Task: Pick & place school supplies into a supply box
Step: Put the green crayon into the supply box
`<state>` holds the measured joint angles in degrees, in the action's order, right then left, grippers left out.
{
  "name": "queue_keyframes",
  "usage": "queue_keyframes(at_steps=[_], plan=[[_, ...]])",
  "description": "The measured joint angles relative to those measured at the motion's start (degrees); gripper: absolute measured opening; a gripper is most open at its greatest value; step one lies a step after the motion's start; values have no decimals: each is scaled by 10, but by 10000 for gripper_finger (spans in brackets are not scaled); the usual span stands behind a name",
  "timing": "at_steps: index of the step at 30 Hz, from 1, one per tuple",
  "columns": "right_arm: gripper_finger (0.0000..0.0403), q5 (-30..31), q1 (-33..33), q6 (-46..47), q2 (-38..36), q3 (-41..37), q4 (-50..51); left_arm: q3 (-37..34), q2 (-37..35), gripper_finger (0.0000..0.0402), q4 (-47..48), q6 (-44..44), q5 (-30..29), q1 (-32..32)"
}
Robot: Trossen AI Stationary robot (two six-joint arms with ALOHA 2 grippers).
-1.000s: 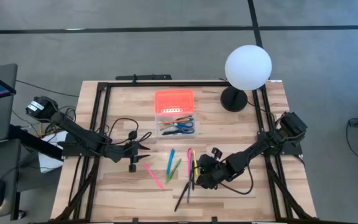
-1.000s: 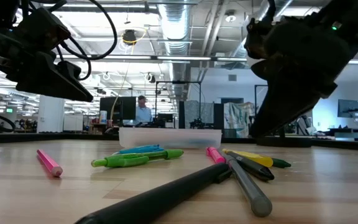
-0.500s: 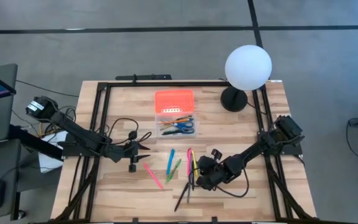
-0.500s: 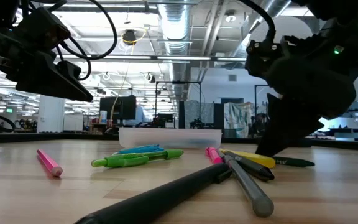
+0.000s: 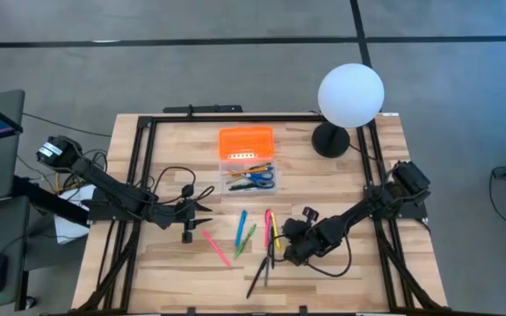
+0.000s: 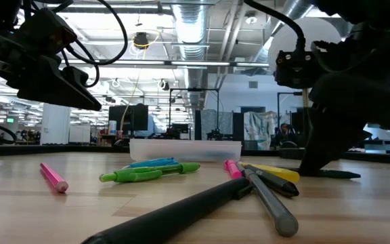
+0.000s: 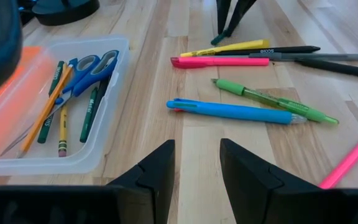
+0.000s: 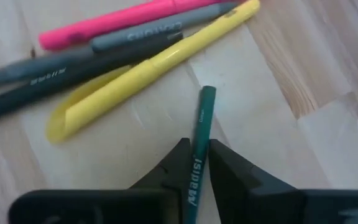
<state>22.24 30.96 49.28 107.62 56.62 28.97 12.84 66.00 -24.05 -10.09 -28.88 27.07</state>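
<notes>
From above, your right gripper (image 5: 281,249) sits low among the scattered pens, with the supply box (image 5: 248,160) well beyond it near the table's far edge. At table height, a dark green pencil (image 6: 332,174) lies at that gripper's tip. Your left wrist camera shows the left gripper (image 7: 197,163) with fingers parted and empty, a blue pen (image 7: 232,111) just ahead. Your right wrist camera shows the fingers closing on the green pencil (image 8: 199,134), a yellow highlighter (image 8: 151,66) just beyond.
</notes>
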Motion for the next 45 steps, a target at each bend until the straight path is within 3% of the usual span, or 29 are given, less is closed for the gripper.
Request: queue_keyframes(at_steps=[8, 13, 21, 27, 35, 45], plan=[[8, -45, -2, -77, -4, 3, 10, 0, 0, 123, 0, -2, 0, 0], [31, -99, -20, -79, -3, 27, 64, 0, 0, 123, 1, -4, 0, 0], [64, -170, -61, -94, -4, 32, 73, 0, 0, 123, 1, -7, 0, 0], [53, -174, -71, -121, -4, 33, 74, 0, 0, 123, 1, -7, 0, 0], [8, -167, -70, -152, -5, 33, 75, 0, 0, 123, 1, -7, 0, 0], [12, -151, -69, -188, -5, 33, 75, 0, 0, 123, 1, -7, 0, 0]])
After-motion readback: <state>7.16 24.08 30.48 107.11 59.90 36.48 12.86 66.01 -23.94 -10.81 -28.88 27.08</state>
